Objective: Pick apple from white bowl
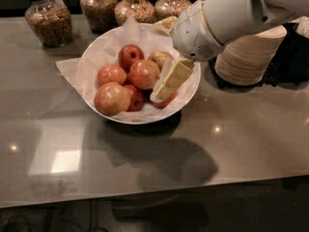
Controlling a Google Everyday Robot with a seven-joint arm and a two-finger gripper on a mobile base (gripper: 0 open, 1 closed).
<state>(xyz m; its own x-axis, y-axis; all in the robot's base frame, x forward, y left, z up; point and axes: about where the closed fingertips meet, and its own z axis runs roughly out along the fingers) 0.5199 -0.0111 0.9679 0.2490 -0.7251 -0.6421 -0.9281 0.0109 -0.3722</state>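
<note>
Gripper: hanging from the white arm that is reaching in from the upper right; its tan fingers are slanting down-left over the right inside of the white bowl, tips sitting just beside the apples. It is open; nothing looks held.
Apple: the big light red-orange one is sitting on top at the middle of the pile, just left of the fingertips; looks like the easiest one to grab since it is riding highest.
Why the slant: judging by the angle, the arm is coming in over the far rim so it is clearing the bowl wall and meeting the pile from the right.
Apples count: seven showing: dark red one at the back, yellowish one back right, two on the left, the target, a red one low in the middle, and a red one partly hidden under the fingers.
Paper: one crinkled white sheet lining the bowl, corner sticking out left, probably cushioning the fruit.
Jars: four glass jars of grains lining the back edge, well apart from the action.
Paper bowls: one tan stack standing right of the white bowl, behind the arm.
Counter: glossy grey, holding everything.
</note>
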